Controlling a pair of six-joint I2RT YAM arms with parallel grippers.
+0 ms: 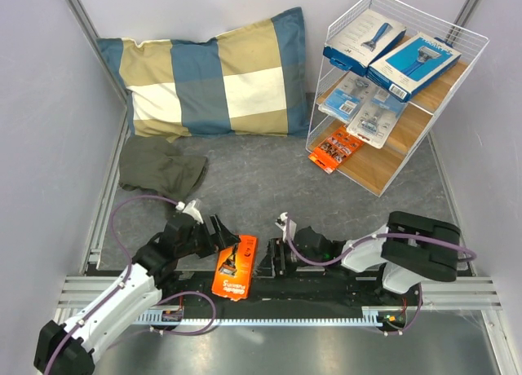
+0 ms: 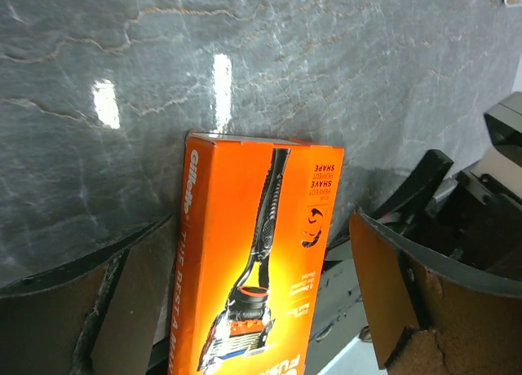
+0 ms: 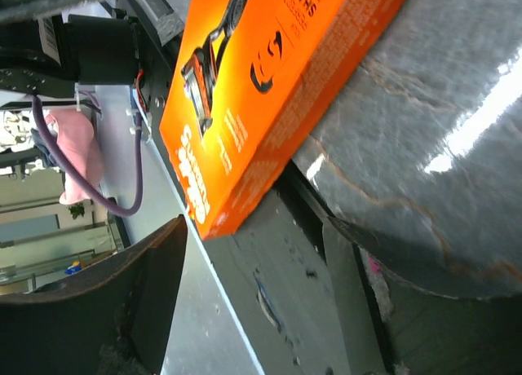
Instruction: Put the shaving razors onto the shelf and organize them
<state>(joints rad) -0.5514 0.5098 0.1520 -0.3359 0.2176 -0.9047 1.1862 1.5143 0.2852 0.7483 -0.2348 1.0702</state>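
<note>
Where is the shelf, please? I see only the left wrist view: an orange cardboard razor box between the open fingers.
Observer: The white wire shelf with wooden boards stands at the far right of the grey table.
Operator: Is space left on it?
Observer: Its lowest board holds only one orange razor card.
Operator: And the right arm?
Observer: The right gripper is open, just right of your orange cardboard box.

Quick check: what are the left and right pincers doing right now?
Left pincer: open, with the orange razor box in front of it, not gripped.
Right pincer: open, holding nothing.
</note>
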